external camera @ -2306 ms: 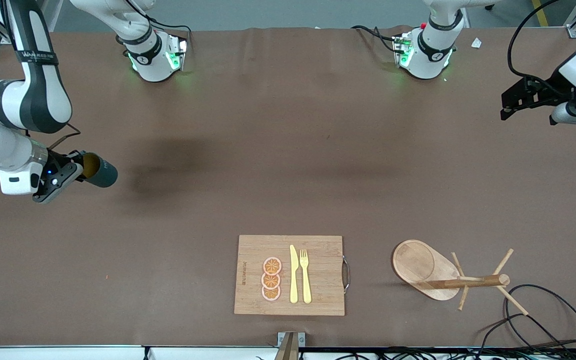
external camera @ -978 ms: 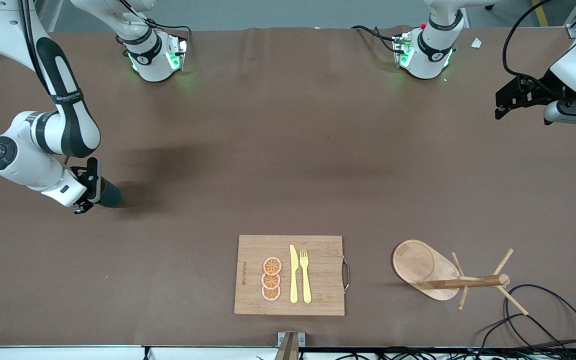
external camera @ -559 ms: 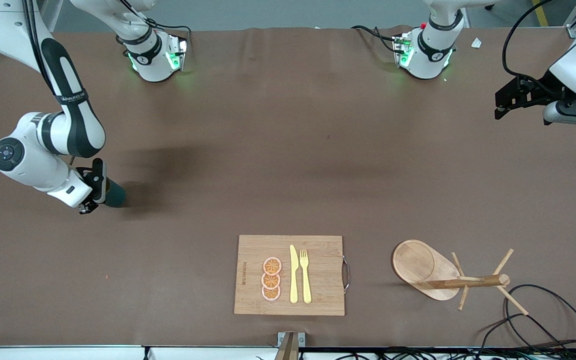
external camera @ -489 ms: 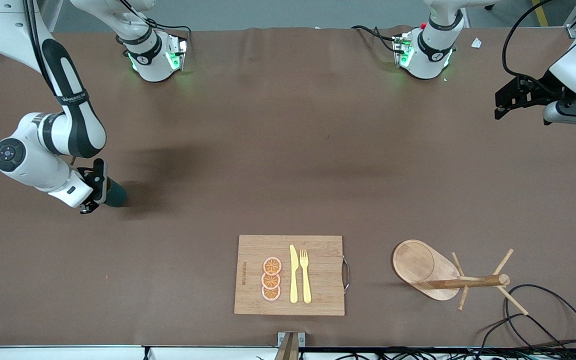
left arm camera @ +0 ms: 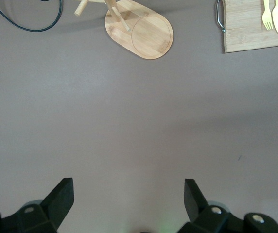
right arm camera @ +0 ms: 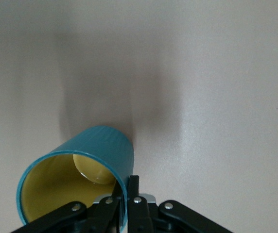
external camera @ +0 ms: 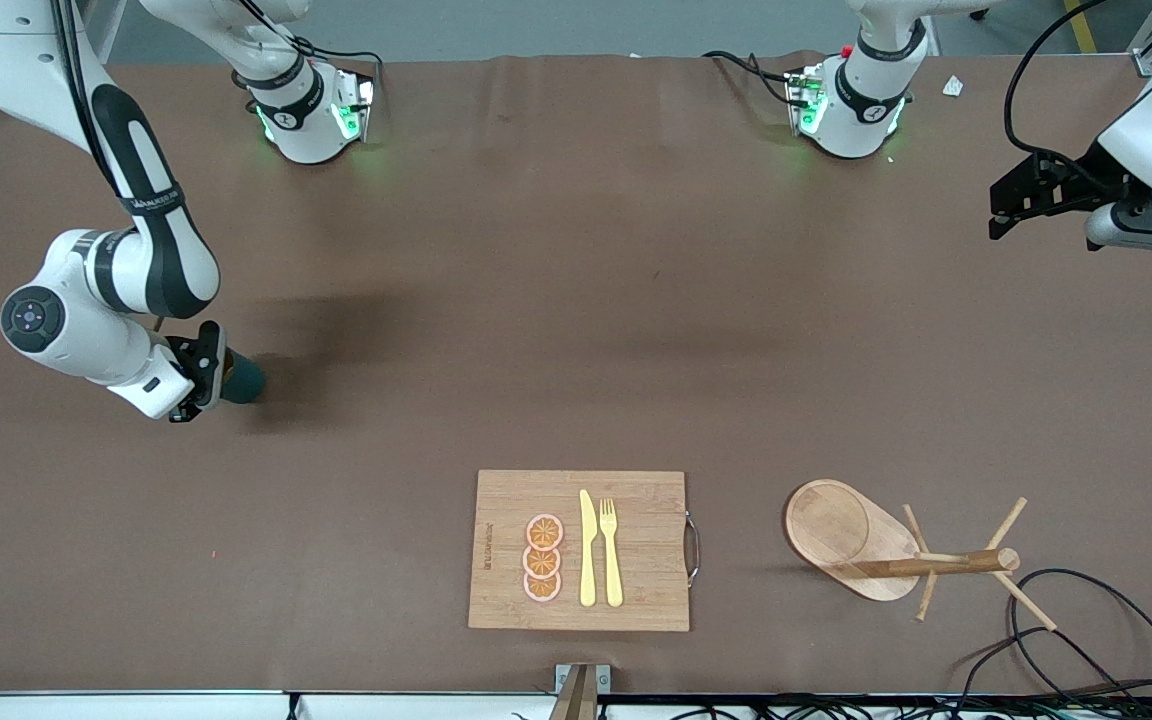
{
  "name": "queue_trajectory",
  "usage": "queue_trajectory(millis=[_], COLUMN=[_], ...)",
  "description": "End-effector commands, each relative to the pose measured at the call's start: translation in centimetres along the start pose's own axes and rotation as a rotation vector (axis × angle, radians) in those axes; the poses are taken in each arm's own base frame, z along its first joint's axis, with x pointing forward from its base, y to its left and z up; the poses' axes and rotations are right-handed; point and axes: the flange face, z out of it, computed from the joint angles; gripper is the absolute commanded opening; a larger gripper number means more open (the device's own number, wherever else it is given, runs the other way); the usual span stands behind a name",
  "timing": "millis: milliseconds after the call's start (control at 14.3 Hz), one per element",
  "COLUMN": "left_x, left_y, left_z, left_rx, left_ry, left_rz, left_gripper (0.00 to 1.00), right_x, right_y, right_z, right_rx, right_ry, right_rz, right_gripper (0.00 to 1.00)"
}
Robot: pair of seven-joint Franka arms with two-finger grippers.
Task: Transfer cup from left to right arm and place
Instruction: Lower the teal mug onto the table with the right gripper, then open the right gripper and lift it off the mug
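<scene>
Your right gripper (external camera: 208, 368) pinches the cup (external camera: 241, 377) by its rim, one finger inside and one outside, low over the table (external camera: 576, 300) toward the right arm's end. You see the cup upright, its long axis about vertical, base toward the table and yellowish mouth toward the wrist. Your left gripper (left arm camera: 128, 199) waits with fingers spread, holding nothing, over the left arm's end.
</scene>
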Motion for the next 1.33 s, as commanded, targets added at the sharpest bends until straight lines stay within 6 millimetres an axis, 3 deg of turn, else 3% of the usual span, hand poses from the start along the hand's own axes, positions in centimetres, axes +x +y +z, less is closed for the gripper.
queue_trajectory(millis=[0,70,349,839,1258], left_x=[-0.1,0.0,-0.1,0.1,0.1], left_y=[0.0,0.1,0.1,0.2,0.0], left_z=[-0.3,-0.3,-0.3,-0.2,-0.2], left_rx=[-0.001,-0.001,-0.001,-0.003,-0.003], left_ry=[0.013,0.012,0.013,0.012,0.011], left_rz=[0.021,0.022,0.022,0.022,0.021], left_gripper=[1.0,1.0,1.0,1.0,1.0], right_x=[0.2,0.2,0.1,-0.3,-1.0], right_y=[-0.1,-0.1,0.1,1.3,0.4], right_z=[-0.5,-0.5,-2.1,-10.4,-17.3], right_rx=[0.004,0.008,0.003,0.12,0.095], right_ry=[-0.012,-0.012,-0.01,-0.027,-0.031], right_rz=[0.014,0.017,0.1,0.516,0.874], right_gripper=[0.95,1.0,1.0,1.0,1.0])
